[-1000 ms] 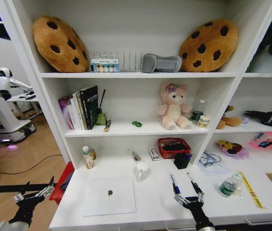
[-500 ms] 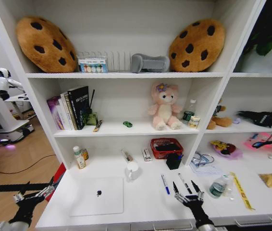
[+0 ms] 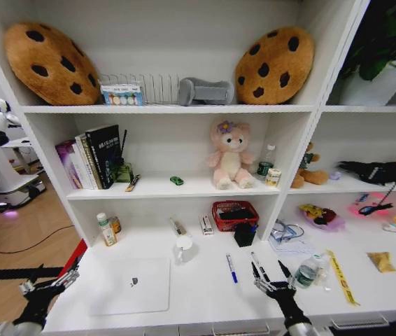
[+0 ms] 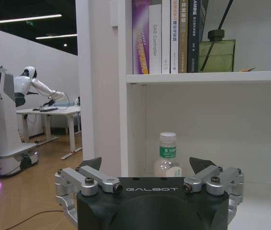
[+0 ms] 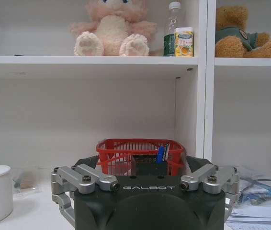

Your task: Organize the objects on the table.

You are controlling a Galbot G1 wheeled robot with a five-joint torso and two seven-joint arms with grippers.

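Robotics lab/office: humanoid robot, desks, shelving.

White table | silver laptop front left | blue pen beside black pen | right hand open near bottle | left hand open off table's left edge

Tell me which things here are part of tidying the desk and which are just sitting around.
To tidy: silver laptop, blue pen, black pen, clear bottle, yellow strip, yellow packet.
Just there: cookie cushions, pink plush, books, red basket.
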